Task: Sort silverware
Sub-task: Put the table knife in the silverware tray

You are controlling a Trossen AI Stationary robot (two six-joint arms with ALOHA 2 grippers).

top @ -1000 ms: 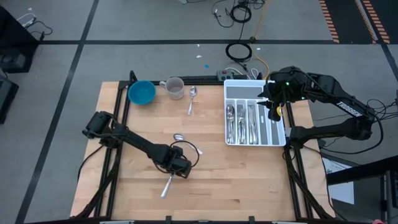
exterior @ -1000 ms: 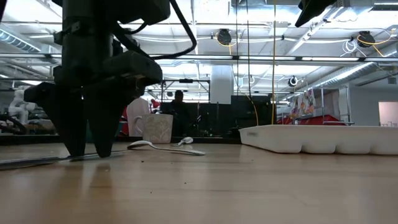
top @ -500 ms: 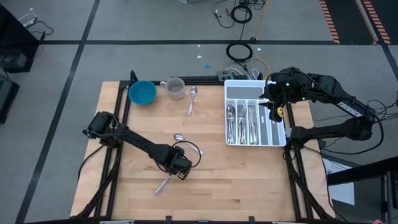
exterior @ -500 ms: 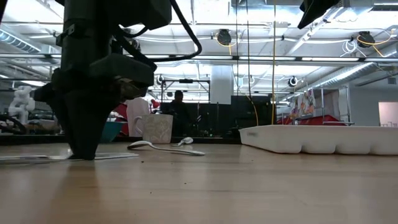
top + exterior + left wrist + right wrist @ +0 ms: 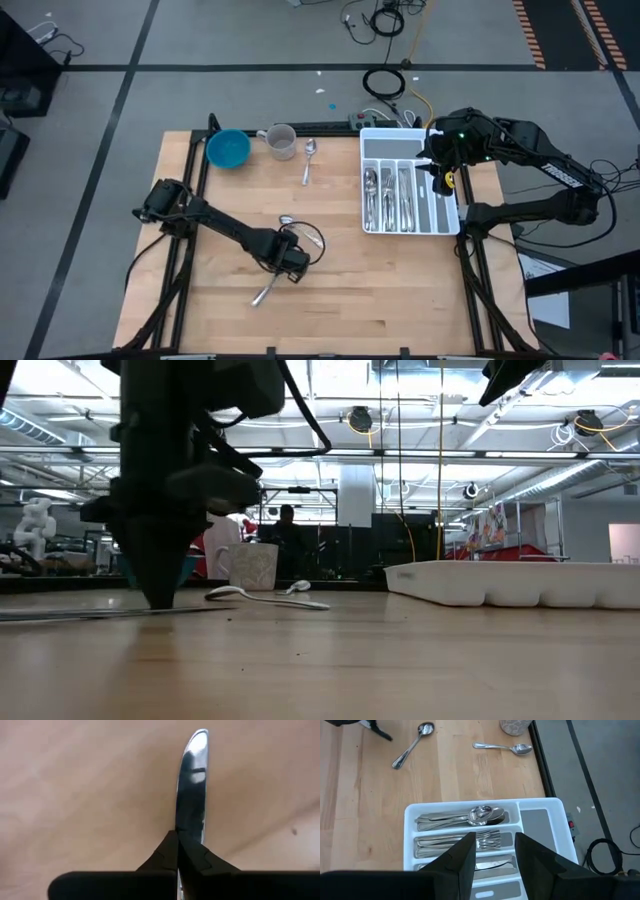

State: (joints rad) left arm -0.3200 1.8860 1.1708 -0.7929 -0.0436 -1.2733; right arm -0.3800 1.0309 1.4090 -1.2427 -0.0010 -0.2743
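Silverware: my left gripper [image 5: 177, 836] is clamped on a table knife [image 5: 192, 785] down on the wooden table [image 5: 400, 290].

Left fingers [image 5: 160, 857] are pressed together at the table's front-middle, pinching the knife by one end, and its handle [image 5: 264, 293] lies flat on the wood, angling toward the front edge. Just behind that gripper lies a loose spoon [image 5: 287, 220], and another spoon [image 5: 309, 158] rests farther back near the mug [image 5: 282, 141] and blue bowl [image 5: 228, 149]. Over on the right, my right gripper [image 5: 493, 851] hangs above the white tray [image 5: 368, 139] with its jaws partly apart and nothing between them. Below it the tray's compartments hold sorted spoons [image 5: 465, 816], forks [image 5: 462, 840] and knives [image 5: 487, 865].
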